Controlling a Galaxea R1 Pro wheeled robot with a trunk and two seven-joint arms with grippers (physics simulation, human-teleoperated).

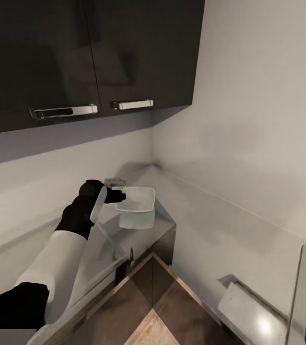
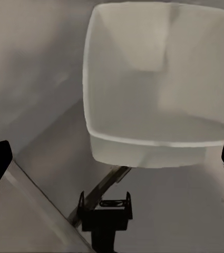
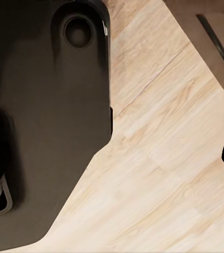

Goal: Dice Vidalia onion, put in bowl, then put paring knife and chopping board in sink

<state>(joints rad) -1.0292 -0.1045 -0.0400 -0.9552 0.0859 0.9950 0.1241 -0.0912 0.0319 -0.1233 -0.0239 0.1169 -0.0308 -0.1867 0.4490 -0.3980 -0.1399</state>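
Hovering my left tool point(image 1: 117, 196) right at the rim of the bowl point(image 1: 136, 200) on the corner bench point(image 1: 165, 221), fingers spread, pinching nothing. Bowl looks empty, so I reckon the dicing's undone. Right tool: can't tell its state, just wooden floor point(image 3: 169, 158) beneath.
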